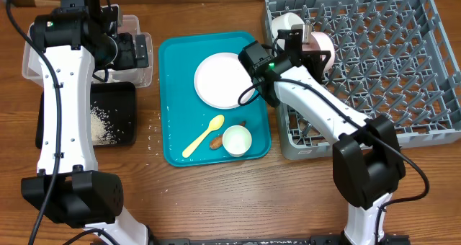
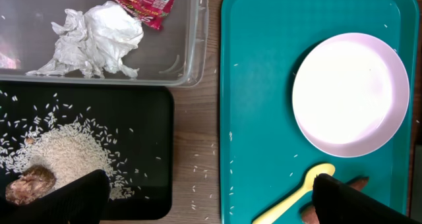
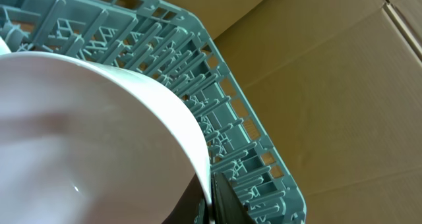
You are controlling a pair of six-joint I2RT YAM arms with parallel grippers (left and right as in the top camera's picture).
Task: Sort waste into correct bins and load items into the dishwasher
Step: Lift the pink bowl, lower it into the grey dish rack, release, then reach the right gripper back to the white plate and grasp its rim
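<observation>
Right claw [image 1: 312,42] pinches the white bowl [image 1: 326,50] above the dish rack [image 1: 392,72].

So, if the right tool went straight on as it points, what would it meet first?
Probably the grey rack: the right tool holds a white bowl, which would touch it first. Depth is unclear.

White-pink plate [image 1: 220,79], pale yellow spoon [image 1: 203,135], teal tray [image 1: 173,94], black tray [image 1: 119,101], grey lattice rack [image 1: 374,58]
</observation>
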